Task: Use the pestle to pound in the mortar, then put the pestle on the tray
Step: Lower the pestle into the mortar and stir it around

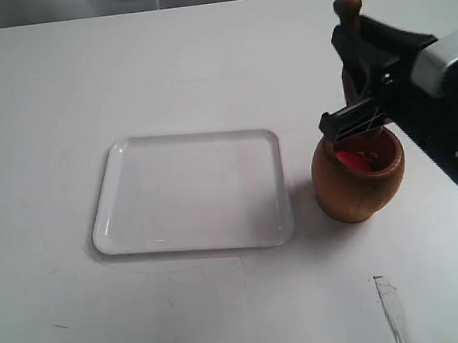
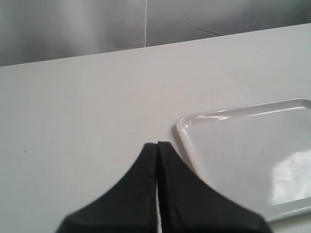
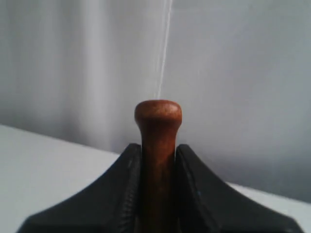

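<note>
Our right end effector point(image 3: 158, 162) is clamped on the pestle point(image 3: 158, 121), both fingers pressed flat against the thin handle just under the little knob; we'd say that's the right spot to hold it, since the knob should stop it dropping through the fingers on a lift. It's turned wood, so stiff and probably light, but it looks smooth and could creep up through the grip on a hard pound. In the exterior view it stands upright, knob on top; the thick end is hidden behind the end effector, so we can't tell if it's touching the red stuff point(image 1: 351, 159) or just hanging above it. The mortar point(image 1: 358, 184) sits straight below, thick-walled and sturdy-looking; nothing is holding it though, and with that rounded body we guess an off-centre hit could scoot or rock it on the counter point(image 1: 203, 61). The tray point(image 1: 191, 192) lies flat on the mortar's left in that view, near but not touching. The left end effector point(image 2: 158, 160) is closed on nothing, hovering well short of the tray.
</note>
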